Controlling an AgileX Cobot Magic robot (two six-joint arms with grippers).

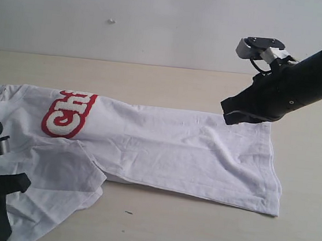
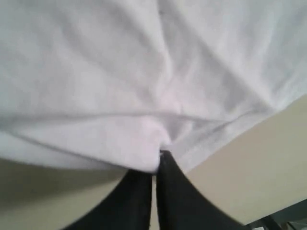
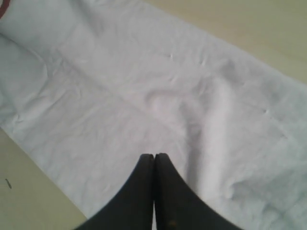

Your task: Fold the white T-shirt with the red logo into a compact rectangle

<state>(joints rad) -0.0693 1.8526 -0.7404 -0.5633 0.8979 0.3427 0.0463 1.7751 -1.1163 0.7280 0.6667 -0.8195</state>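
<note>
The white T-shirt point(image 1: 175, 148) lies stretched across the table, its far long side folded over so that only part of the red logo point(image 1: 68, 114) shows at the left. A loose sleeve flap point(image 1: 65, 170) lies at the front left. At that front left corner my left gripper point(image 1: 21, 181) is shut on a bunched edge of the T-shirt point(image 2: 144, 96), with cloth draped over the fingertips point(image 2: 168, 165). My right gripper point(image 1: 231, 116) hangs shut and empty well above the shirt's far right part; its fingers point(image 3: 144, 172) are pressed together over flat cloth point(image 3: 144, 96).
The pale wooden table point(image 1: 195, 229) runs bare in front of and behind the shirt, with a light wall point(image 1: 160, 21) at the back. A tiny dark speck point(image 1: 129, 213) lies on the table in front of the shirt.
</note>
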